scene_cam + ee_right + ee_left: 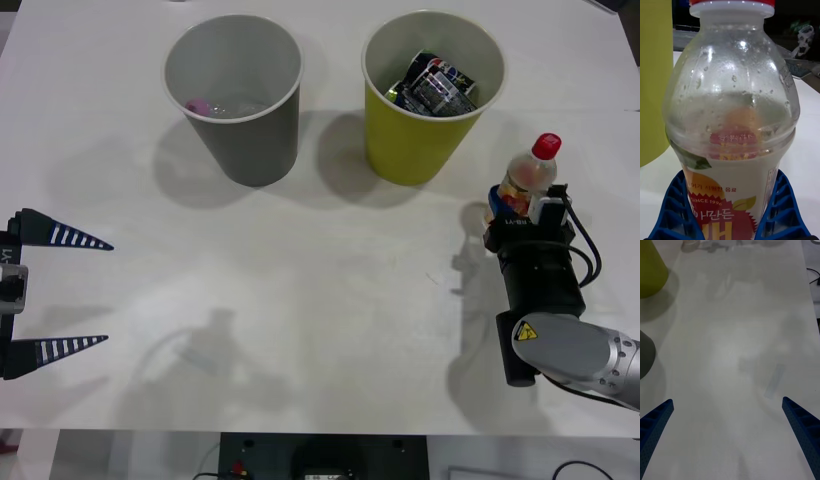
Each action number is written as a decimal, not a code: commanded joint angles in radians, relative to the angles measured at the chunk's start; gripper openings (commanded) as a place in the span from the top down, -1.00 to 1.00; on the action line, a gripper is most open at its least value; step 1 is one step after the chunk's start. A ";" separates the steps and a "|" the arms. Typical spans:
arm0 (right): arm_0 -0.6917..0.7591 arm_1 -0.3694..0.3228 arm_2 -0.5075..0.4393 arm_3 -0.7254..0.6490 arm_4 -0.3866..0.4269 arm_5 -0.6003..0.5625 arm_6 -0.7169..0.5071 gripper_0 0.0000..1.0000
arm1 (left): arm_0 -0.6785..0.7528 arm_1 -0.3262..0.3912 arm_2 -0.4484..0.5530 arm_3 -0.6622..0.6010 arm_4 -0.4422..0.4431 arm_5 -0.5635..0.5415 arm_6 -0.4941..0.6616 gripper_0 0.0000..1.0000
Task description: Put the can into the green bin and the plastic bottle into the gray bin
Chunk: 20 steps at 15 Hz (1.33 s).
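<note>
Front view first: your right gripper is out at the right side of the white surface, closed around the plastic bottle, red cap up, just right of the green bin. That bin already holds crushed cans. To its left stands the gray bin, with a clear pink-capped bottle lying inside. Your left gripper sits at the left edge, fingers spread wide with nothing between them.

Right wrist view: here's the detail the front camera can't give you. The bottle stands upright, and the blue ribbed fingers press its lower body on both sides. The label reads "SINCE 1996" with Korean lettering above and below, on orange-yellow with a red patch and a leaf. Droplets cling inside the clear shoulder. The green bin's wall rises just beside it.

Left wrist view: your left gripper hangs wide open over bare surface, with the green bin and the gray bin off to one side.
</note>
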 commanded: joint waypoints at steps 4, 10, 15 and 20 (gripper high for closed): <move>0.032 -0.090 -0.028 -0.111 0.040 -0.072 0.008 1.00 | 0.000 0.000 0.000 0.000 0.000 0.000 0.000 -1.00; 0.156 -0.213 -0.181 -0.230 0.220 -0.333 0.020 1.00 | 0.000 0.000 0.000 0.000 0.000 0.000 0.000 -1.00; 0.248 -0.276 -0.360 -0.328 0.346 -0.644 0.020 1.00 | 0.000 0.000 0.000 0.000 0.000 0.000 0.000 -1.00; 0.357 -0.309 -0.635 -0.448 0.464 -1.074 0.018 1.00 | 0.000 0.000 0.000 0.000 0.000 0.000 0.000 -1.00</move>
